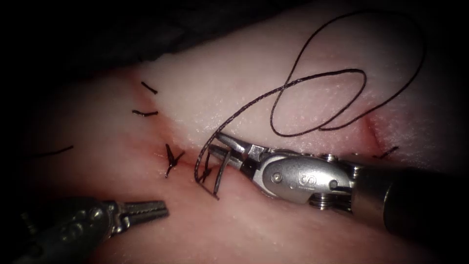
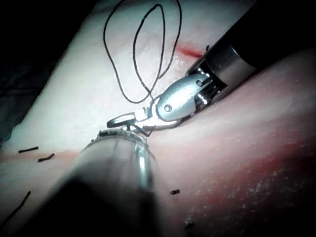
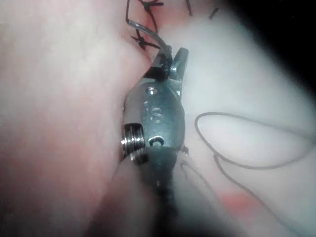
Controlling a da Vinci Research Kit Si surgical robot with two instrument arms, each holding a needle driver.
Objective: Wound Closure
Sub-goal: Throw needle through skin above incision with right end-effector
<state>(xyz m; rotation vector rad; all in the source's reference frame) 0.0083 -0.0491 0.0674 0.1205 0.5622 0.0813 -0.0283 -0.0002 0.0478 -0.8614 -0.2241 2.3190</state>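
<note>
One needle (image 1: 222, 173), seemingly near-upright, in right pincer (image 1: 225, 145)

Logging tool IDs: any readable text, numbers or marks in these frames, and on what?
"S": a single mark on the wrist housing of the right end effector.
Embossed marks on the same housing in the right wrist view: too blurred to read.
Marks on the left end effector: too dark to read.

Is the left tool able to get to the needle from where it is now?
Probably yes. The left tool sits on bare tissue below the cut, holding nothing, with open space up to the needle. The right tool grips the needle's upper end, but its lower tip pokes free.
</note>
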